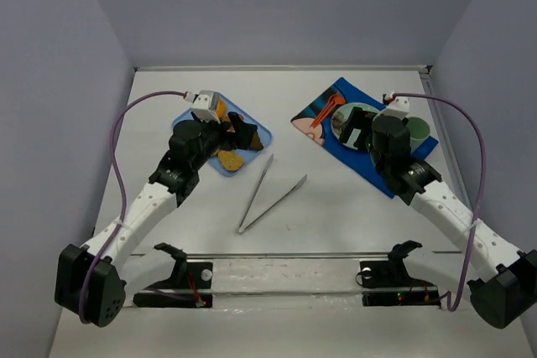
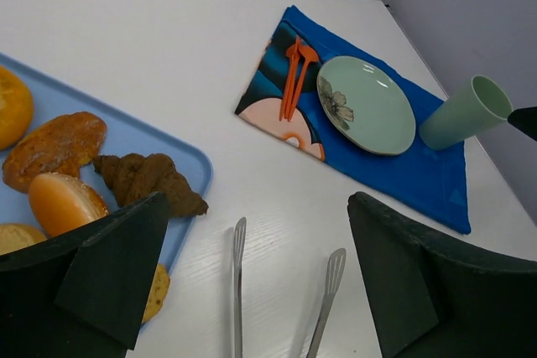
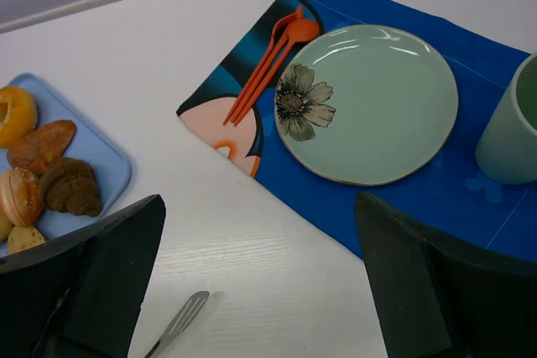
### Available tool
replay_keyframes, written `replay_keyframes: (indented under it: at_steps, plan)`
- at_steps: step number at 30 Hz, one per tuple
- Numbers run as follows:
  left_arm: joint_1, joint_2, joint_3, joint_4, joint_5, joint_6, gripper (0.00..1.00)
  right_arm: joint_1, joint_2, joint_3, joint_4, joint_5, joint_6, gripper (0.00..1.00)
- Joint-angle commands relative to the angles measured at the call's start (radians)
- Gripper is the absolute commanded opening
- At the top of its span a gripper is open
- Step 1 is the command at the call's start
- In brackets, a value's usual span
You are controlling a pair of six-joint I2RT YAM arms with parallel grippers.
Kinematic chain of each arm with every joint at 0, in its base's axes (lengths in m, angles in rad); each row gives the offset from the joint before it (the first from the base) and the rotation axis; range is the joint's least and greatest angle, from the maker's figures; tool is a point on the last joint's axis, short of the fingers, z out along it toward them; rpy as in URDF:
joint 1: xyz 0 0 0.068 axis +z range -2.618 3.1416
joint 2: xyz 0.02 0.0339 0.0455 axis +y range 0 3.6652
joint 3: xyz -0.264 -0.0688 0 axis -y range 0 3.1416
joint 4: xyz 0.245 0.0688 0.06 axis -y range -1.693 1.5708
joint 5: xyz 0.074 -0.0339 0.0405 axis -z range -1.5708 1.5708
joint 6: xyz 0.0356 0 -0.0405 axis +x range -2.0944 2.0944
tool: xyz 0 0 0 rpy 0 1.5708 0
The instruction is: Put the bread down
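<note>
Several breads lie on a light blue tray [image 1: 262, 133] at the left: a dark croissant [image 2: 151, 178], a round bun [image 2: 63, 203], and an oblong brown roll [image 2: 54, 148]. My left gripper [image 1: 237, 133] hovers over the tray's right edge, open and empty [image 2: 258, 207]. A green plate [image 1: 351, 117] with a flower print sits empty on a blue placemat [image 1: 369, 165] at the right. My right gripper [image 1: 357, 136] hovers at the plate's near edge, open and empty [image 3: 260, 203]. The plate also shows in the right wrist view [image 3: 369, 102].
Metal tongs [image 1: 268, 194] lie open on the table between the tray and the placemat, their tips just below the left gripper [image 2: 238, 266]. Orange cutlery [image 3: 268, 64] lies left of the plate. A green cup [image 3: 512, 123] stands right of it. Walls enclose the table.
</note>
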Motion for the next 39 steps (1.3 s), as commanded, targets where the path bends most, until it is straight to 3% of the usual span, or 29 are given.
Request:
replay_keyframes:
  at_steps: [1,12,20,29,39]
  plan:
    - [0.005,0.013,0.057,0.052,0.034,0.013,0.99,0.004,-0.04,-0.012,0.005,0.043,0.002,1.0]
    - [0.004,0.123,0.025,-0.053,0.012,-0.043,0.99,0.004,-0.148,-0.119,-0.01,-0.043,0.021,1.0]
    - [-0.025,0.022,-0.193,-0.157,-0.003,-0.118,0.99,0.004,-0.174,-0.162,-0.007,-0.062,-0.003,1.0]
    - [-0.295,0.094,-0.231,-0.24,-0.063,-0.23,0.99,0.004,-0.154,-0.164,-0.007,-0.129,-0.011,1.0]
    - [-0.415,0.14,-0.205,-0.37,-0.156,-0.263,0.99,0.004,-0.162,-0.17,-0.004,-0.168,-0.02,1.0]
